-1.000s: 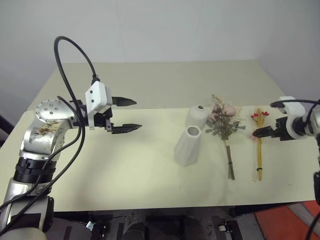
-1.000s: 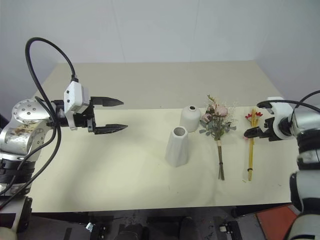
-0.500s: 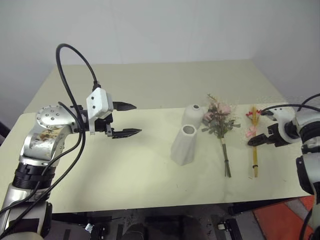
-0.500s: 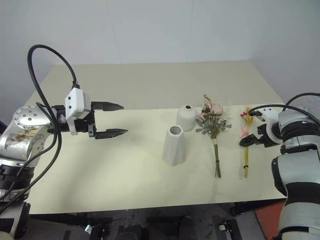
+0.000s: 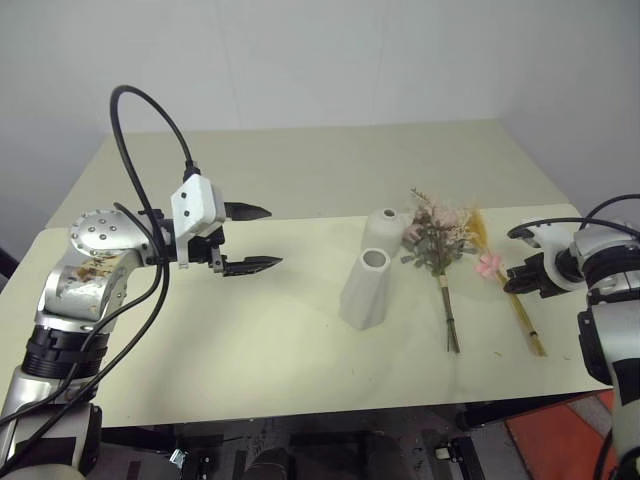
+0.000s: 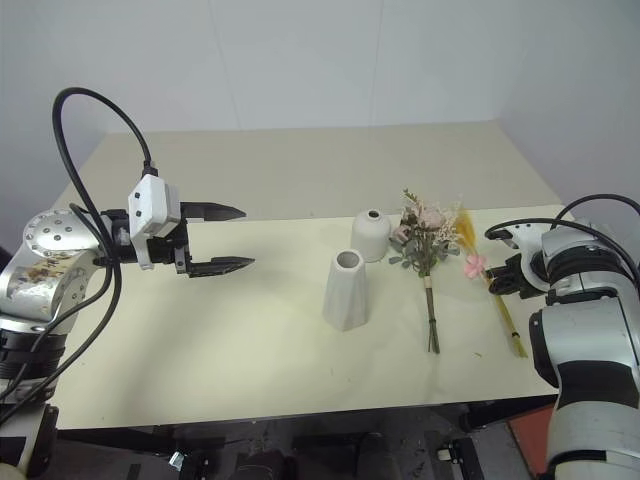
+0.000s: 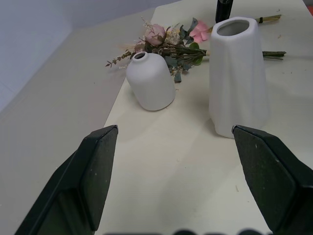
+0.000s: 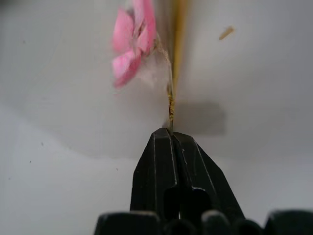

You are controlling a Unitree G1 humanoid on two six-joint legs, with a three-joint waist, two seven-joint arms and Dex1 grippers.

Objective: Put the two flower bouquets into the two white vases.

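1. Your right gripper [image 8: 171,134] is pinched on the thin stalk bundle [image 6: 503,318] near its pink bow [image 6: 473,266], right of frame, so it can lift.
2. Your left gripper [image 5: 252,238] hangs wide open, left of centre.
3. The rose bunch [image 5: 440,245] lies beside the tall vase [image 5: 364,290] and short vase [image 5: 383,231], mid-table.

The counter [image 5: 300,340] is pale cream-yellow, with both vases plain matte white: the taller faceted one [image 5: 364,290] and the shorter rounded one [image 5: 382,230]. The rose bunch [image 5: 437,240] mixes soft pink blooms, grey-green leaves and beige sprigs over brownish stems, while the thin bundle [image 5: 520,310] is yellow-orange with a pink bow [image 8: 131,41]. Both pincers have black fingers, left [image 5: 252,238] and right [image 8: 171,132]; the left carries a white housing.
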